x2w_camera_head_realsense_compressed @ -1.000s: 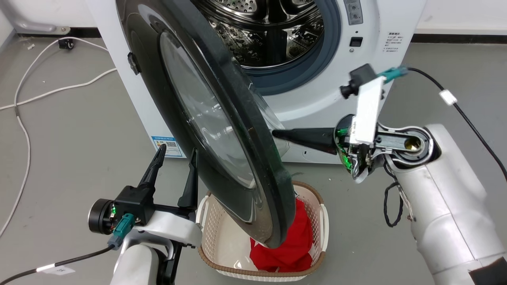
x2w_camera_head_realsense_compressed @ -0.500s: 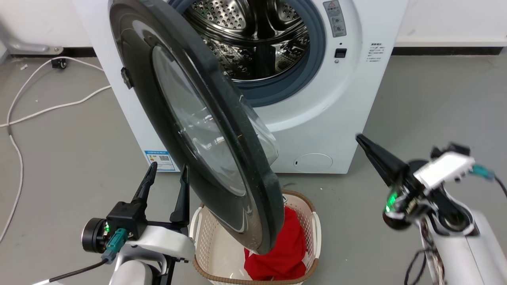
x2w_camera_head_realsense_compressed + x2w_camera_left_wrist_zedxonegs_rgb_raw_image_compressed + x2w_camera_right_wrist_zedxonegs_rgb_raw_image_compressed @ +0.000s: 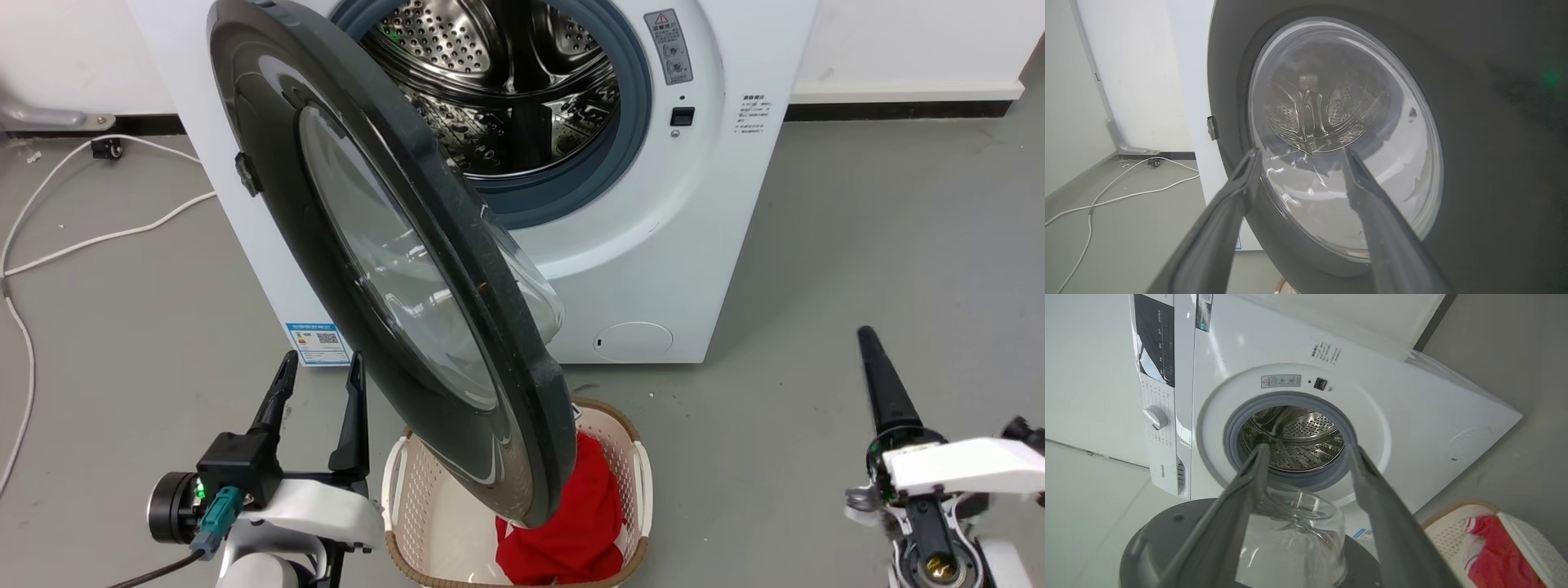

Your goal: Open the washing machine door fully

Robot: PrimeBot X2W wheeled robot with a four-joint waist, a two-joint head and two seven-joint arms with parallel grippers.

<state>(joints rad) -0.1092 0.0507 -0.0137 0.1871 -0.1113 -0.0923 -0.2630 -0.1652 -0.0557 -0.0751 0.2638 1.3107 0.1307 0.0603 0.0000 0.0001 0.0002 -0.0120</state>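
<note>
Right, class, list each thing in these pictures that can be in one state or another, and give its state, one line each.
door, open partway, nothing holding it
drum, no laundry seen inside
round flap, shut
basket, upright on the floor, holding a red cloth
left pincer, open, empty, beside the door
right pincer, open, empty, clear of the door
</note>
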